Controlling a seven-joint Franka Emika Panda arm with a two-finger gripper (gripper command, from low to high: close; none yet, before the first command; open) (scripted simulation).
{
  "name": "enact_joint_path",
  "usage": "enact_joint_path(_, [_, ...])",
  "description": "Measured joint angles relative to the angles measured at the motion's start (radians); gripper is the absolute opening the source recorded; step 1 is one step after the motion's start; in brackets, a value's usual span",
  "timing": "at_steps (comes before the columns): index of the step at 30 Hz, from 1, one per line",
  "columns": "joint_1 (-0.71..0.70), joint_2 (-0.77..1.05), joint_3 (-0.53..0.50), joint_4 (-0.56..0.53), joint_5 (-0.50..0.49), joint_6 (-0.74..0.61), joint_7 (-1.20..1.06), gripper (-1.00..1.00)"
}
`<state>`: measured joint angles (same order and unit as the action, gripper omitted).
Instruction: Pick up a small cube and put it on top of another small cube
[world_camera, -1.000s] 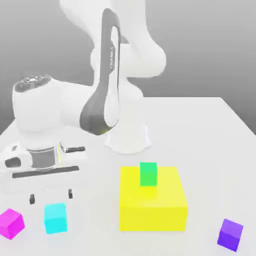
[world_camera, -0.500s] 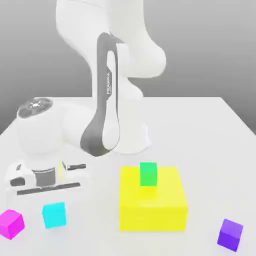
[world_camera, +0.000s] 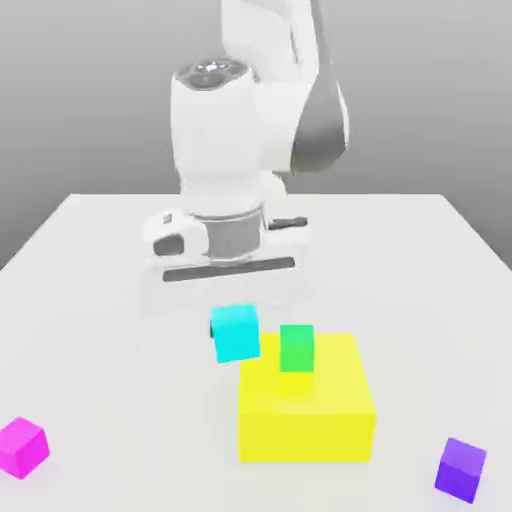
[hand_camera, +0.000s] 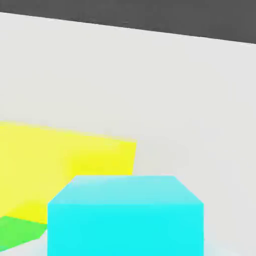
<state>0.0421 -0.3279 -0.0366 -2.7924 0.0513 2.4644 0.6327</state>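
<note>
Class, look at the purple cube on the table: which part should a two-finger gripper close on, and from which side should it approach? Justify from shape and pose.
Probably from straight above, closing on two opposite vertical faces of the purple cube. It sits flat on the table, apart from the yellow block, so its sides look free, and its flat parallel faces suit two fingers.

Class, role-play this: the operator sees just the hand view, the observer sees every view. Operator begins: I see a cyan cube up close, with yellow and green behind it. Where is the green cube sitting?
Observer: The green cube stands on top of the yellow block.
Operator: Is my cyan cube off the table?
Observer: Yes, the cyan cube hangs under the hand, beside the green one on the exterior view's left.
Operator: Anything else around?
Observer: A magenta cube and a purple cube sit on the table.
</note>
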Motion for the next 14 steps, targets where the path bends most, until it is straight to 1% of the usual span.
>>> enact_joint_path(5, [0.037,-0.163,0.11,-0.072,0.015,-0.09,0.173,-1.0])
enact_joint_path(7, [0.039,-0.134,0.128,-0.094,0.018,-0.039,0.193,-1.0])
enact_joint_path(10, [0.036,-0.043,0.139,-0.122,0.019,0.081,0.2,-1.0])
enact_joint_path(11, [0.035,-0.014,0.142,-0.13,0.018,0.118,0.201,1.0])
enact_joint_path(14, [0.035,-0.014,0.142,-0.13,0.018,0.118,0.201,1.0])
